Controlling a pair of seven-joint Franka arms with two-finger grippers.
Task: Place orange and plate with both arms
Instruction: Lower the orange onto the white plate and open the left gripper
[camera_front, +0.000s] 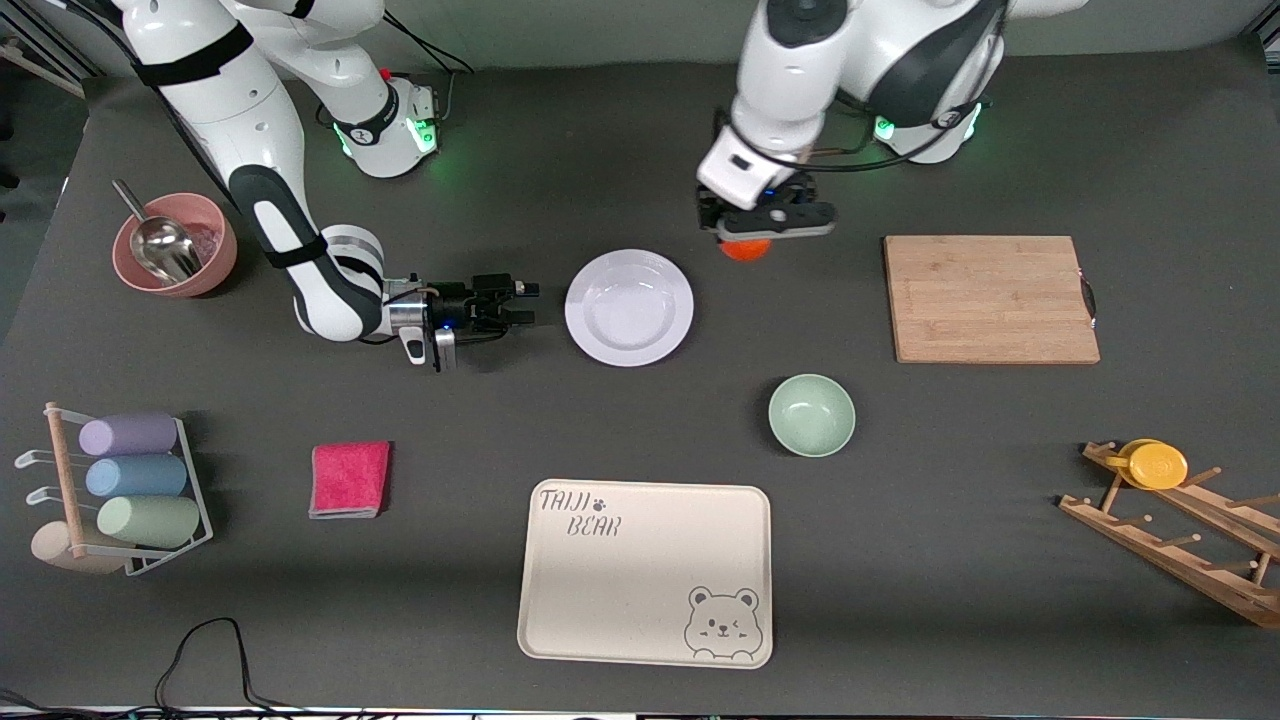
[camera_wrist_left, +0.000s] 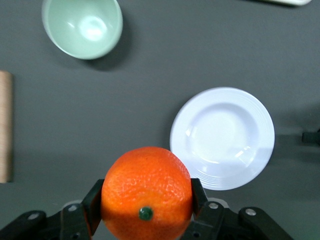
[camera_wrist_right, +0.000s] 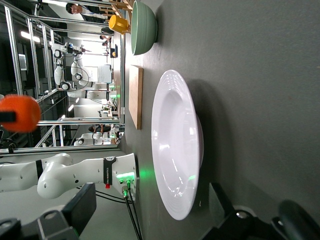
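Two arms: both at work over one dark bench (camera_front: 150, 620), each with its own job.
Left claw (camera_front: 766, 226): clamped on the orange (camera_front: 746, 249), held in the air over bare bench between the plate (camera_front: 629, 307) and the cutting board (camera_front: 990, 298).
Right claw (camera_front: 524, 303): fingers apart, held low and level, pointing at the plate's rim from the right arm's end, just short of touching.
Plate: flat on the bench, right way up, just ahead of the right claw's tips.
Orange's heading: near-round, no real long axis; in the left wrist view its green stem button (camera_wrist_left: 145, 213) faces the camera, so the stem end points upward.
Risk, orange: the round, smooth skin could slip or roll out of a two-finger pinch during a swing.
Risk, plate: the thin glossy rim lies flat; the claw may push it along the bench rather than catch it.
Nearby: green bowl (camera_front: 811, 414) and bear tray (camera_front: 646, 572), well clear of both claws.
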